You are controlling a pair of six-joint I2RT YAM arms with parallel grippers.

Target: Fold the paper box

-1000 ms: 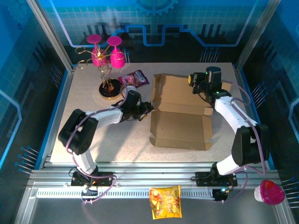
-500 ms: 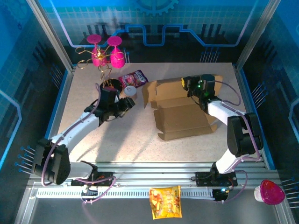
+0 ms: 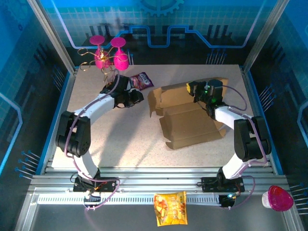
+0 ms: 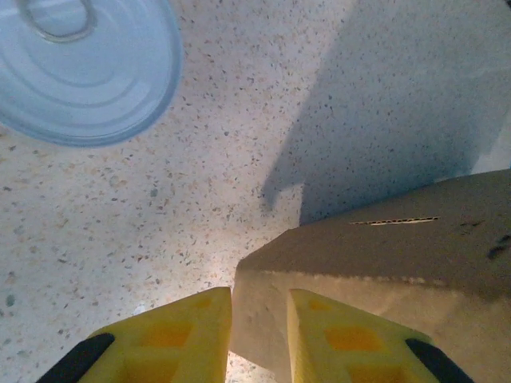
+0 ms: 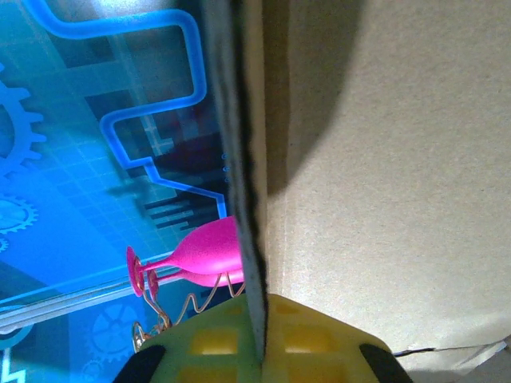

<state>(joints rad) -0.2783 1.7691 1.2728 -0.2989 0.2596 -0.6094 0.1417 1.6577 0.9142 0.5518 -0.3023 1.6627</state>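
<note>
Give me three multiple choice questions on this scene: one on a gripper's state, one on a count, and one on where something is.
1. The right gripper is: A open in the air; B shut on the box; C holding a can.
2. How many pink glasses are at the back left? A one; B four; C two.
3. Where is the yellow snack bag? A on the frame in front of the arms; B in the box; C beside the glasses.

Answers: 1 B, the right wrist view shows the cardboard edge clamped in it. 2 C, two show in the top view. 3 A, it lies on the grey frame below the arm bases.
</note>
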